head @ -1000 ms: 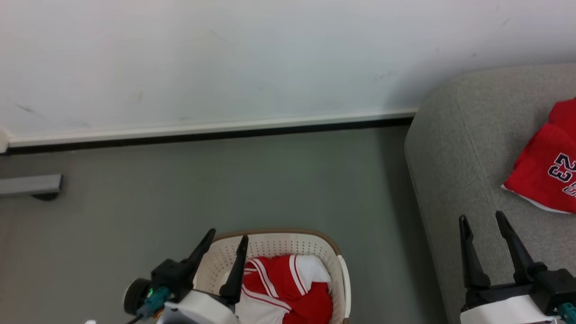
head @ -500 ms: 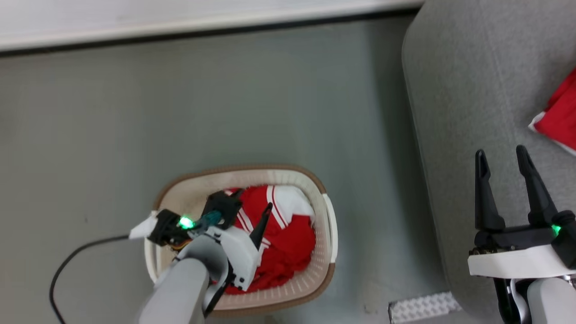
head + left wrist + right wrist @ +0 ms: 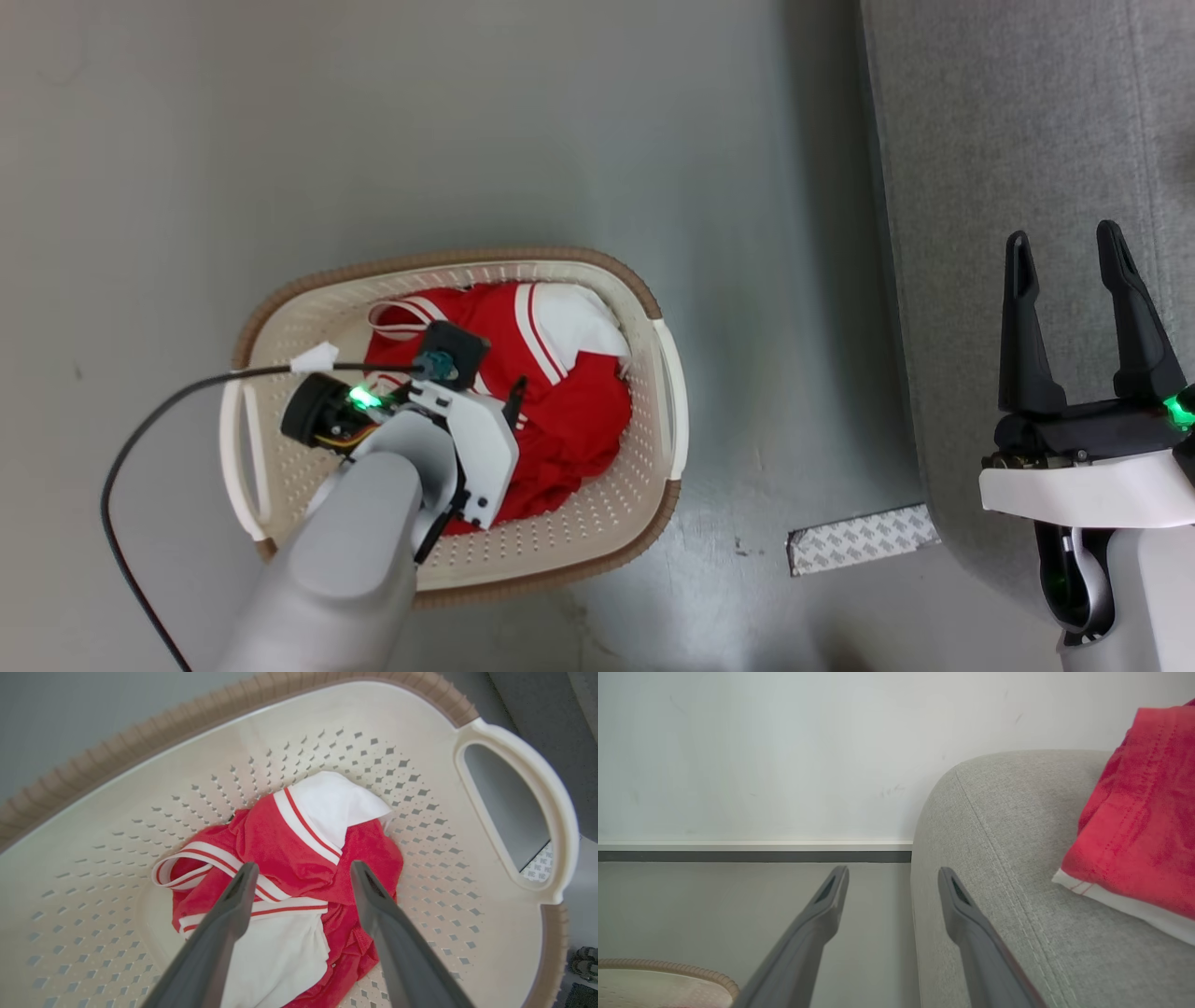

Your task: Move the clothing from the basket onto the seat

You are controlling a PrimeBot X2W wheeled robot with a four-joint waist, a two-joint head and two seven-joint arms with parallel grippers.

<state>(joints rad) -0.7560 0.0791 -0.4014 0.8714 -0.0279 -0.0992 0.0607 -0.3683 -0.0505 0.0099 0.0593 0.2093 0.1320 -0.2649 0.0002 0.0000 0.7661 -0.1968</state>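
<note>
The left tool (image 3: 303,865) hangs open inside the basket (image 3: 140,812), its two dark fingers spread just above the crumpled red-and-white clothing (image 3: 299,844) on the basket's bottom. It grips nothing. The right tool (image 3: 1062,233) is also open and empty, poised over the near edge of the grey seat (image 3: 1008,121), well apart from the basket.

The step in hand appears to be the pick. To do it well, the left tool should probably sink straight down so its fingers straddle a raised fold, such as the striped ridge between the fingertips. It should close on a thick bunch, since a shallow pinch on one thin layer would likely slip. The lift should carry the trailing cloth clear of the brown rim (image 3: 448,257), or the light basket may be dragged along.

The left wrist view gives the fingers' spacing over the folds, which the forearm partly covers in the head view. The head view places the basket on the floor (image 3: 467,121) beside the seat. The right wrist view shows a red garment (image 3: 1134,826) with a white hem already lying on the seat.
</note>
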